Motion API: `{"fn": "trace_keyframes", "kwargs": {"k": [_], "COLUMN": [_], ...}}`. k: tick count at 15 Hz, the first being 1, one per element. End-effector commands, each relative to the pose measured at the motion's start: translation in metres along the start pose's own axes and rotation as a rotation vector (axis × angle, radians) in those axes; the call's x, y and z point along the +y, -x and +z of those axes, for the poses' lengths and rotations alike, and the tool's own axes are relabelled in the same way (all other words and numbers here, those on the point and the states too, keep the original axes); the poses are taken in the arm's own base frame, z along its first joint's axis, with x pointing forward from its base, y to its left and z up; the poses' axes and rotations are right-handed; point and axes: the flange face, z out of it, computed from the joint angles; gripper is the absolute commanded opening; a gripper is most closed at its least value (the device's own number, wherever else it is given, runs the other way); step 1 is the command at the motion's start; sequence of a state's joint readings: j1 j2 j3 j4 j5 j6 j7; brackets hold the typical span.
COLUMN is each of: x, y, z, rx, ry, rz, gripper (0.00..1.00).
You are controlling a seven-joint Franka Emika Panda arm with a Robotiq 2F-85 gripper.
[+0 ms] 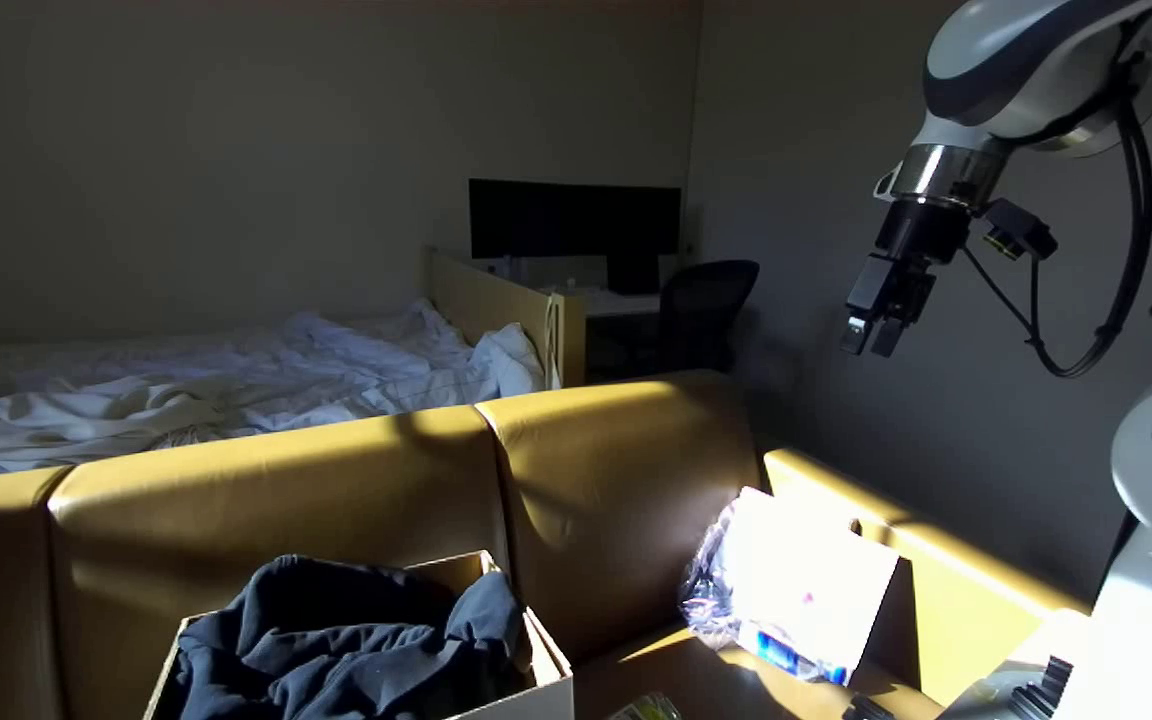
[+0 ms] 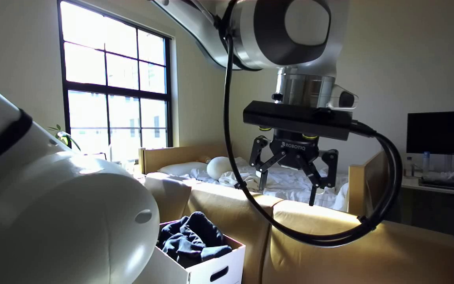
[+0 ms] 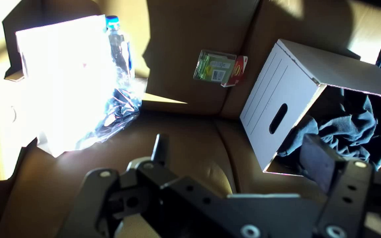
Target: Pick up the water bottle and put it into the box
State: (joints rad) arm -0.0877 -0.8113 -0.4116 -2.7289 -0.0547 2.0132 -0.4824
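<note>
Held high above the sofa [image 1: 626, 460], the hand [image 1: 870, 342] is seen in an exterior view, pointed downward and touching nothing. At the foot of a glare-bleached white carton [image 1: 806, 590], the water bottle [image 1: 778, 655] is picked out by its blue patches; the box [image 1: 536, 700], with dark clothing [image 1: 356, 640] heaped inside, is placed well apart from it.

In an exterior view, the hand [image 2: 288, 192] is shown with its fingers spread wide and nothing gripped. No bottle can be made out in the box [image 2: 199, 276], though its bottom is hidden by the dark clothing.

In the wrist view, the water bottle [image 3: 119, 49] is shown on the sofa, apparently on its side, just beside the white carton, with crumpled plastic [image 3: 124, 102] at the end away from its cap. No step is judged to be done: the reach, the grasp, the lift, the carry and the release into the box are all left.
</note>
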Motion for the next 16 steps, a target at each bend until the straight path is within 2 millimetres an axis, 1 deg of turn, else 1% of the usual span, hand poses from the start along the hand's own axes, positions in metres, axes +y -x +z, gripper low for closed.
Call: {"fn": "trace_keyframes", "kwargs": {"k": [1, 2, 5, 7, 9, 10, 11, 13, 14, 16], "x": [0.008, 0.016, 0.036, 0.054, 0.066, 0.076, 0.078, 0.083, 0.085, 0.089], "y": [0.001, 0.001, 0.005, 0.017, 0.027, 0.019, 0.017, 0.004, 0.001, 0.003], "z": [0.013, 0.027, 0.059, 0.083, 0.108, 0.114, 0.121, 0.130, 0.139, 0.156], "rx": [-0.022, -0.052, -0.105, -0.126, -0.109, -0.075, -0.039, 0.054, 0.082, 0.093], "ry": [-0.003, -0.031, -0.051, -0.066, -0.086, -0.082, -0.078, -0.055, -0.054, -0.075], "rz": [0.021, 0.045, 0.081, 0.110, 0.123, 0.122, 0.105, 0.080, 0.080, 0.124], "gripper": [1.00, 1.00, 1.00, 1.00, 1.00, 1.00, 1.00, 1.00, 1.00, 1.00]}}
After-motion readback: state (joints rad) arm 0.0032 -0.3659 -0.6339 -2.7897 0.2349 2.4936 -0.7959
